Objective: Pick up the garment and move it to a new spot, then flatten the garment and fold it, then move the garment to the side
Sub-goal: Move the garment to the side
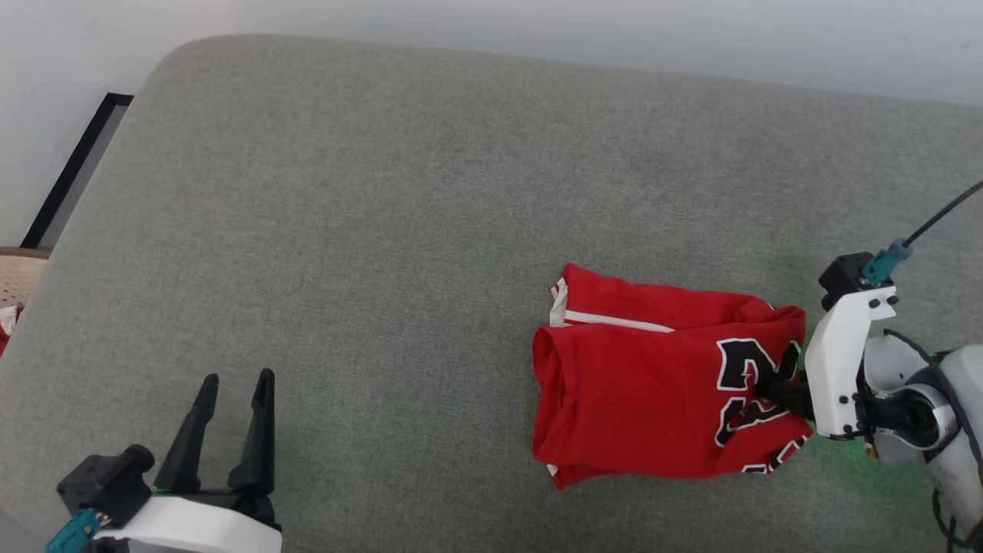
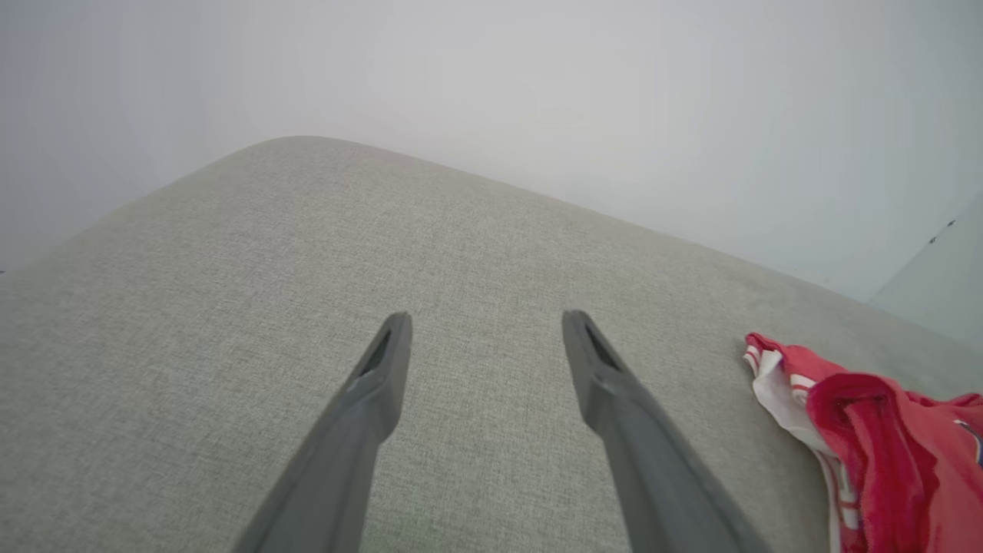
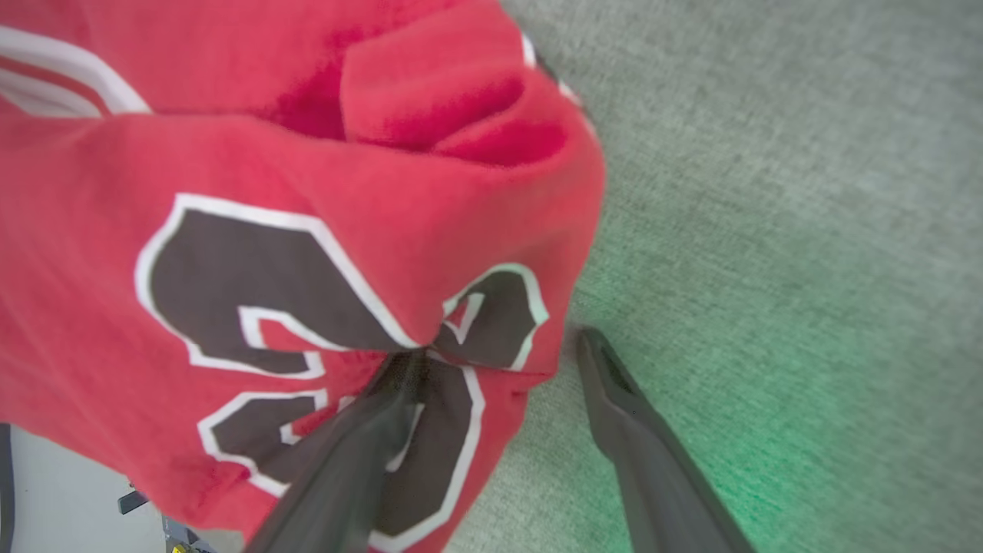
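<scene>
My right gripper (image 3: 499,346), jaws wide, meets the shirt's (image 1: 645,392) right edge, one finger perhaps under a fold.

L gripper (image 1: 236,380) lower left of head view, fingers apart, pointing up, R gripper (image 3: 498,349) at right edge, jaws wide, pointing left
</scene>
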Available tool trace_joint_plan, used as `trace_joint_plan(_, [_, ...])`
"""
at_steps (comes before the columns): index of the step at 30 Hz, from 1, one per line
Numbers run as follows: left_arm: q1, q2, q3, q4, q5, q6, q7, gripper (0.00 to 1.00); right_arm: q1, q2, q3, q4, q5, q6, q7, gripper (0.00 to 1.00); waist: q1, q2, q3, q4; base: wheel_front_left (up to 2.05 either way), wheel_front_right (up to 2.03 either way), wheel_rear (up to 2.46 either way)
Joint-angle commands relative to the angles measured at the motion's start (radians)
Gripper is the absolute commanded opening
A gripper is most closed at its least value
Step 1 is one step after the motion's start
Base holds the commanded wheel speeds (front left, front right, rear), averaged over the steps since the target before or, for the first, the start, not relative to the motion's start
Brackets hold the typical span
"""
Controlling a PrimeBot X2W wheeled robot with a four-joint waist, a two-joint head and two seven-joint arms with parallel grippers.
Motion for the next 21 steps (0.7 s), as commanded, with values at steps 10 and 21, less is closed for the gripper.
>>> trace_joint_plan(10, [-0.065, 0.020, -0.007, -0.007, -0.010, -0.003, -0.005, 1.00, -0.019, 0.026, -0.016, -0.085, -0.039, 0.000, 0.026, 0.00, 0.0000, -0.0001, 0.016, -0.030, 0.00, 0.00, 0.00])
trace_joint_plan(21, [-0.142, 0.045, -0.015, -0.033, 0.020, -0.003, -0.005, 1.00, -0.060, -0.056, -0.104, -0.213, -0.148, 0.000, -0.017, 0.00, 0.0000, -0.0001, 0.044, -0.117, 0.00, 0.00, 0.00])
